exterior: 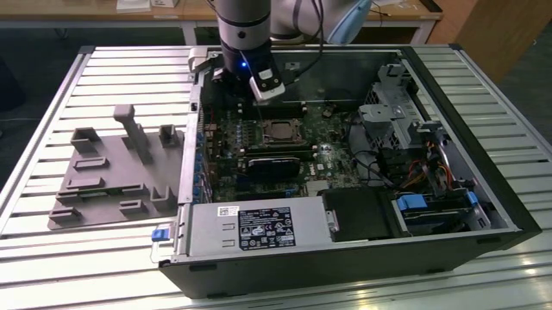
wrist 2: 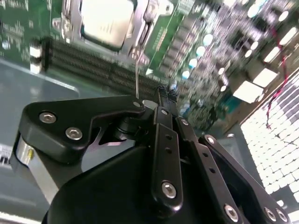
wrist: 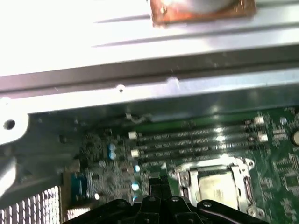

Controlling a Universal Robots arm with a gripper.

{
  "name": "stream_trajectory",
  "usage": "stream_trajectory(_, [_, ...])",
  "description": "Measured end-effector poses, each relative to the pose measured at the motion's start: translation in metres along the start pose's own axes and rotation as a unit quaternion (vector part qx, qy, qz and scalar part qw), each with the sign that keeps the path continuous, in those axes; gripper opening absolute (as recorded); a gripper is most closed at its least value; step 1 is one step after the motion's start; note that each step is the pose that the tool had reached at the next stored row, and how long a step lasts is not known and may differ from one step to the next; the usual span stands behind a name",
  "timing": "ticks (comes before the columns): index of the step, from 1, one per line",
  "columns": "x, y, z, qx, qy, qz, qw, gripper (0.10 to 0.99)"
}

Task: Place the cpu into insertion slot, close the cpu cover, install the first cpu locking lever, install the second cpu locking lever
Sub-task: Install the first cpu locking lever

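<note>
The cpu [wrist 2: 105, 21], a pale silver square, lies in its socket on the green motherboard; it is also in the first wrist view [wrist: 217, 184] and the exterior view [exterior: 278, 131]. The cpu cover [wrist 2: 135, 32] lies flat around it as a silvery frame [wrist: 212, 164]. A thin wire locking lever [wrist 2: 137, 77] sticks out from the socket's corner, ending close to my fingertips. My gripper [wrist 2: 163, 94] hangs beside the socket over the memory slots [wrist: 196, 140]. Its black fingers are shut together with nothing between them. In the exterior view the arm's wrist [exterior: 245, 61] stands over the far part of the board.
The open computer case [exterior: 483, 194] lies on a slatted metal table [exterior: 103, 258]. A power supply [exterior: 258, 229] fills the case's near side, with drive bays and cables [exterior: 405, 148] at the exterior view's right. A grey fixture block [exterior: 112, 174] sits left of the case.
</note>
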State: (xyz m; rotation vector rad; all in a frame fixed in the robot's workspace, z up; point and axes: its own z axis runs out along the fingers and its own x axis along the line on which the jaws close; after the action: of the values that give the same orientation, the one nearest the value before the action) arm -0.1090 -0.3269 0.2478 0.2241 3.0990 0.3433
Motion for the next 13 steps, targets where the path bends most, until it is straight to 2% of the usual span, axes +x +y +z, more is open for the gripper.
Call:
stream_trajectory(2, [0.0013, -0.0003, -0.0001, -0.0169, 0.0023, 0.0, 0.9999, 0.102])
stream_trajectory(3, [0.0018, -0.0004, -0.0001, -0.0237, 0.0032, 0.001, 0.9997, 0.102])
stream_trajectory(4, [0.002, -0.0004, -0.0001, -0.0263, 0.0036, 0.001, 0.9996, 0.102])
stream_trajectory(9, [0.0017, -0.0004, -0.0001, -0.0265, 0.0036, 0.001, 0.9996, 0.102])
stream_trajectory(13, [-0.003, 0.0003, 0.0001, -0.0265, 0.0036, 0.001, 0.9996, 0.102])
